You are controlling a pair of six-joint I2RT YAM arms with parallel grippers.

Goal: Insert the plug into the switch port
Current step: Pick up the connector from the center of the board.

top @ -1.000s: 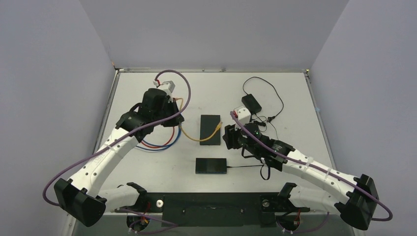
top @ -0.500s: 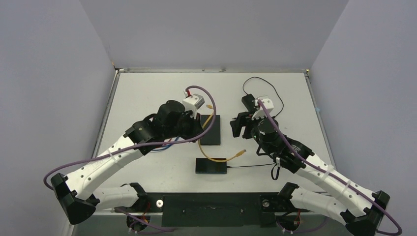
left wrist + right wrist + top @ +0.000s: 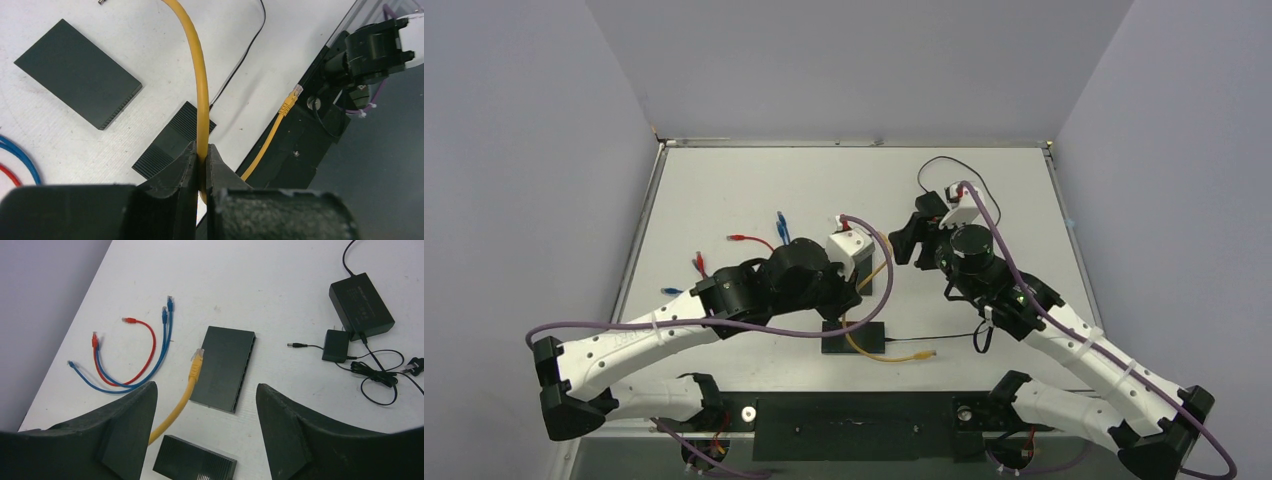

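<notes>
My left gripper (image 3: 201, 156) is shut on a yellow cable (image 3: 197, 75) partway along its length, above a small ribbed black box (image 3: 172, 142). In the top view that gripper (image 3: 852, 300) hangs over the table's middle. One yellow plug (image 3: 931, 353) lies near the front edge, seen over the black base bar in the left wrist view (image 3: 295, 92). The cable's other plug (image 3: 197, 357) is up in the air between my right gripper and the black switch (image 3: 225, 367), whose ports line its right side. My right gripper (image 3: 204, 405) stands open and empty to the right of the switch, also seen from above (image 3: 904, 240).
Red and blue patch cables (image 3: 135, 347) lie left of the switch. A black power adapter (image 3: 360, 305) with a small wall plug (image 3: 335, 345) and thin black cord sits to the far right. The ribbed box (image 3: 854, 338) has a thin black wire running right.
My left arm moved a short way to the table's middle, dragging the yellow cable toward the front edge. My right gripper opened wider and drew back toward the far side.
</notes>
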